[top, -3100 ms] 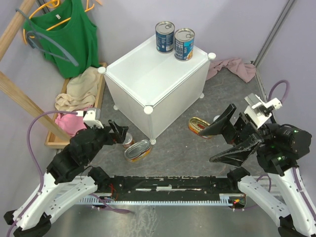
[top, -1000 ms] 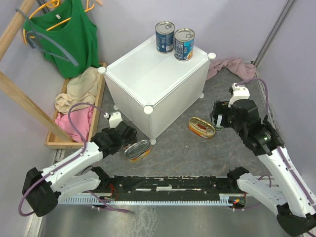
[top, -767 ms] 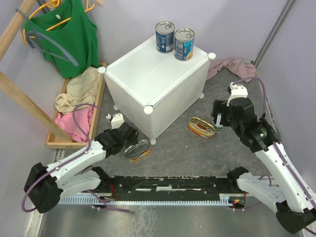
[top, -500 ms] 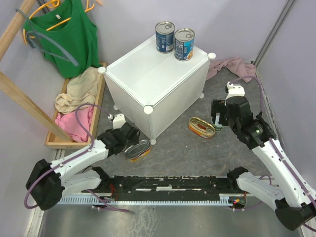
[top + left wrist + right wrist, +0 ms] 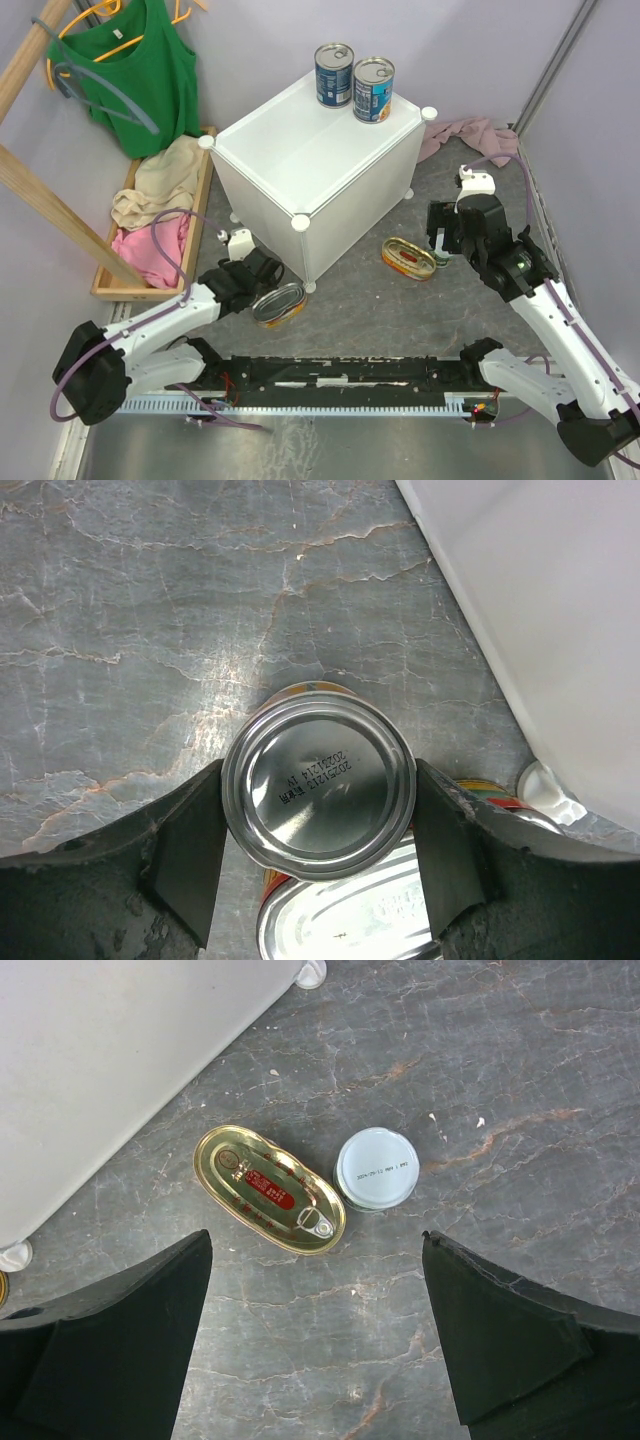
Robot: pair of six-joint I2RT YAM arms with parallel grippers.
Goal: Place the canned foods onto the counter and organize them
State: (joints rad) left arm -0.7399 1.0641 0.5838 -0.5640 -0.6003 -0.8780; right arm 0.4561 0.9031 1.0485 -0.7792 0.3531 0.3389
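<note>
Two tall blue cans (image 5: pixel 334 73) (image 5: pixel 372 90) stand at the far corner of the white cube counter (image 5: pixel 310 150). On the floor by the counter's near corner, my left gripper (image 5: pixel 262 285) is shut on a small round orange-red can (image 5: pixel 318 780), its fingers (image 5: pixel 190 850) pressed against both sides. A flat oval tin (image 5: pixel 350 910) (image 5: pixel 282 305) lies right against that can. To the right, my right gripper (image 5: pixel 315 1245) (image 5: pixel 440 245) hangs open above the floor. Just beyond its fingers lie a gold oval tin (image 5: pixel 268 1188) (image 5: pixel 408 258) and a small white-lidded can (image 5: pixel 376 1168).
The counter's side panel (image 5: pixel 540 600) stands close to the left gripper's right. A wooden rack with a green top (image 5: pixel 135 70) and a wooden tray of clothes (image 5: pixel 155 195) fill the left. A pink cloth (image 5: pixel 470 135) lies at the back right.
Both arms came down from a raised pose toward the floor. In the last second the left jaws closed onto the small round can. The right arm moved well forward.
</note>
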